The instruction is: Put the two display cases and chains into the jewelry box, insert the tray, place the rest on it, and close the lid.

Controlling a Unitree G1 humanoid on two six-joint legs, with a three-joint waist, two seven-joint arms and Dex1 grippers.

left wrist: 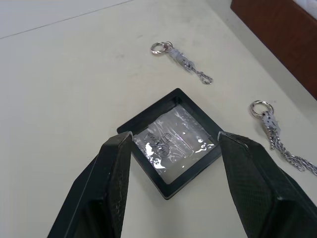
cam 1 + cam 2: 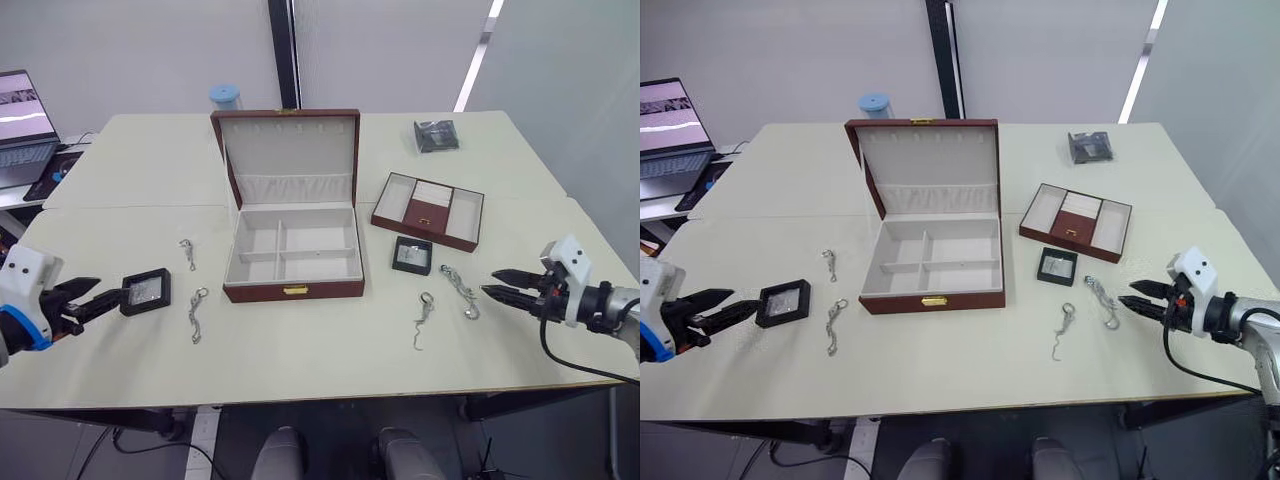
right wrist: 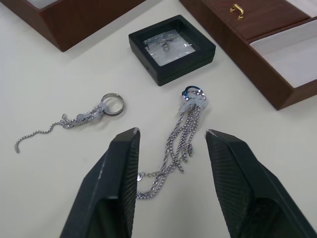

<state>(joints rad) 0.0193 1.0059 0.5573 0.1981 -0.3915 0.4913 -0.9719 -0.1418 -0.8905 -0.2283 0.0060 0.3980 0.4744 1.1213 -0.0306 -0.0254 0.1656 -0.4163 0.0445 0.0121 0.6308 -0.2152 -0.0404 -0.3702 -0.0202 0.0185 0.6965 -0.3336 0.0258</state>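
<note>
Jewelry box: sitting open at the middle of the worktop, cream compartments showing bare.
Lid: standing upright behind the box.
Tray: lying on the worktop to the right of the box, apart from it.
Left display case: resting flat on the worktop, left of the box.
Left hand: hovering with fingers spread wide, the tips flanking the near corner of the left display case without gripping it.
Right display case: lying between the box and the tray's near edge.
Right hand: hanging open and holding nothing, just right of the tasselled chain.
Ring chain: lying just beside the tasselled one.
Left chains: two lying between the left display case and the box.
Dark packet: sitting at the far right of the worktop.
</note>
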